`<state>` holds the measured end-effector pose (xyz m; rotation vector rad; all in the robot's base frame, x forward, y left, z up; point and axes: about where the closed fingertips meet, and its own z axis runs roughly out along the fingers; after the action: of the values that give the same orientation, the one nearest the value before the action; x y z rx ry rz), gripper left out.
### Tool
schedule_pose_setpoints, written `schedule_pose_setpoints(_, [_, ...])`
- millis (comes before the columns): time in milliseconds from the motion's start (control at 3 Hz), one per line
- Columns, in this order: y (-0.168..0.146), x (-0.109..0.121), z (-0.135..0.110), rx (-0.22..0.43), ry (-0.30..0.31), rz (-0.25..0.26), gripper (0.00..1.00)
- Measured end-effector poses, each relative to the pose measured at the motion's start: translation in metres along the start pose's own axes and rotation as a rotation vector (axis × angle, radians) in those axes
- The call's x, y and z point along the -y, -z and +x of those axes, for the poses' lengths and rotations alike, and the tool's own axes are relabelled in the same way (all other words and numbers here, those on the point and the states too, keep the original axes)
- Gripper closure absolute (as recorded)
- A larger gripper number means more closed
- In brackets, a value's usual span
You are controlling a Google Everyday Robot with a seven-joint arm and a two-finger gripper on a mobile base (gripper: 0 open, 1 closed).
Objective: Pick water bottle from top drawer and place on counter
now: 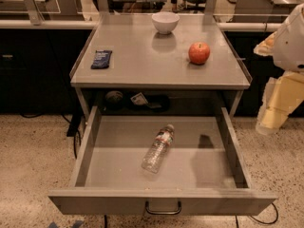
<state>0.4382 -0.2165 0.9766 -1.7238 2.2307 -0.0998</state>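
Observation:
The water bottle [158,148], clear with a white cap and a dark label band, lies on its side in the middle of the open top drawer [95,170], cap pointing to the back right. The counter [142,61] is the grey tabletop above the drawer. My arm hangs at the right edge of the view. The gripper [269,121] at its lower end is outside the drawer's right wall, above the floor, well right of the bottle and holding nothing.
On the counter stand a white bowl [165,22] at the back, a red apple [199,52] at the right and a dark blue packet [101,59] at the left. Dark items lie on the shelf [142,100] behind the drawer. The drawer handle [163,208] faces front.

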Motion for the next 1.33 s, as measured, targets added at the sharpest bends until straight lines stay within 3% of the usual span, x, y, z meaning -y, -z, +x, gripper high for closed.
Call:
schedule_pose_setpoints(333, [0.000, 0.000, 0.000, 0.000, 0.000, 0.000, 0.00])
schedule_pose_setpoints(1000, [-0.084, -0.003, -0.029, 0.052, 0.124, -0.097, 0.00])
schedule_pose_setpoints(1333, [-0.084, -0.003, -0.029, 0.052, 0.124, -0.097, 0.00])
